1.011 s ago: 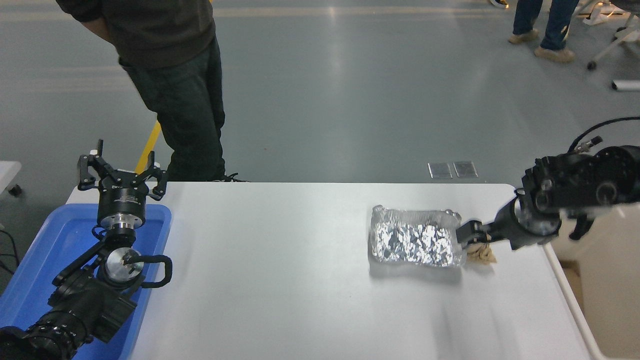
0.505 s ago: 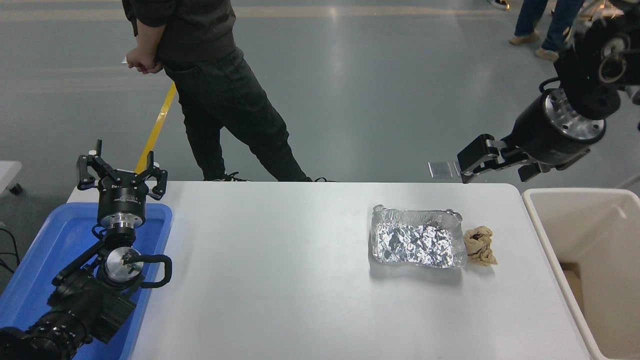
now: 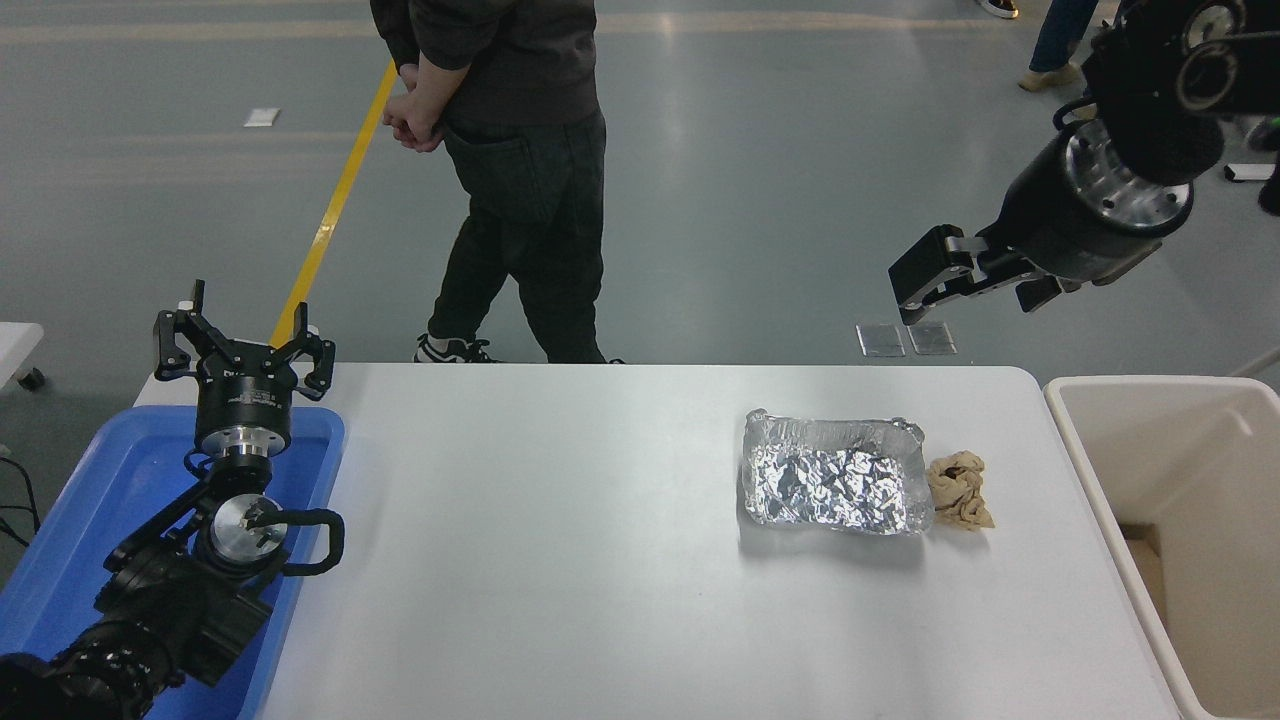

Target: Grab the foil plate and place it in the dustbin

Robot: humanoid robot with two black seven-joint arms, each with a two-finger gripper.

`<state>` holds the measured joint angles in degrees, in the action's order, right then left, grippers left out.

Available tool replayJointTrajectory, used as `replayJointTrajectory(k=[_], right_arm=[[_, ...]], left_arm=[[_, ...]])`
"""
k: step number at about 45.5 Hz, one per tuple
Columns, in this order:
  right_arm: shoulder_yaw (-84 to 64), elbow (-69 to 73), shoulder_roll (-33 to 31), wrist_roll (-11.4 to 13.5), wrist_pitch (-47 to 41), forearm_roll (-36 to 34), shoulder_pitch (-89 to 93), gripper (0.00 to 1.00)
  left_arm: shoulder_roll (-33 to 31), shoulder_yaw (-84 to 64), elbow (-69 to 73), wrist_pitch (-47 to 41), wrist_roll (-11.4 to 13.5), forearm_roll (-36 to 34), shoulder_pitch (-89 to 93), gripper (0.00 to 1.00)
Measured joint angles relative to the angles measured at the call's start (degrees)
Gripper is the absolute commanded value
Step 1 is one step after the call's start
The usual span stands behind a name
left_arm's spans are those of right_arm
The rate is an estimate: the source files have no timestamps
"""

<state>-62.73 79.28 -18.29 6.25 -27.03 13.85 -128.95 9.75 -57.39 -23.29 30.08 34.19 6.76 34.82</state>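
The foil plate (image 3: 835,487), a shiny crinkled silver tray, lies flat on the right half of the white table (image 3: 560,560). The cream dustbin (image 3: 1150,386) stands off the table's right edge, its opening facing up. My right gripper (image 3: 912,285) hangs high in the air beyond the table's far right corner, well above and behind the plate, touching nothing and carrying nothing. My left gripper (image 3: 243,348) is parked at the far left, pointing away from me, fingers spread open and empty.
A crumpled tan paper wad (image 3: 960,490) rests against the plate's right side. A blue tray (image 3: 80,510) sits under the left arm. A person in dark clothes (image 3: 520,180) stands behind the table's far edge.
My right gripper left the plate's right edge and rose far up and back, then drifted slightly left. The plate stayed put. The person walked to the right.
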Motion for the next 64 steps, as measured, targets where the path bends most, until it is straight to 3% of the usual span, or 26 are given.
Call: replayJointTrajectory(k=[14,27,41,64], right_arm=[[0.0,-10.4,5.7,0.0,16.4,0.4,17.1,1.0],[0.0,-22.6,8.0,-0.1,24.4,1.4,35.2,1.0],[3.3,-32.9,9.2,-0.1,30.7,3.9,51.4,1.0],[11.0,-36.3,10.8,-0.1,33.5,5.3,62.2,0.96]], left_arm=[[0.0,0.0,0.0,0.0,0.0,0.0,0.0,0.99],[0.0,0.0,0.0,0.0,0.0,-0.1,0.0,0.99],[0.0,0.0,0.0,0.0,0.0,-0.1,0.0,0.99],[0.0,0.0,0.0,0.0,0.0,-0.1,0.0,0.99]])
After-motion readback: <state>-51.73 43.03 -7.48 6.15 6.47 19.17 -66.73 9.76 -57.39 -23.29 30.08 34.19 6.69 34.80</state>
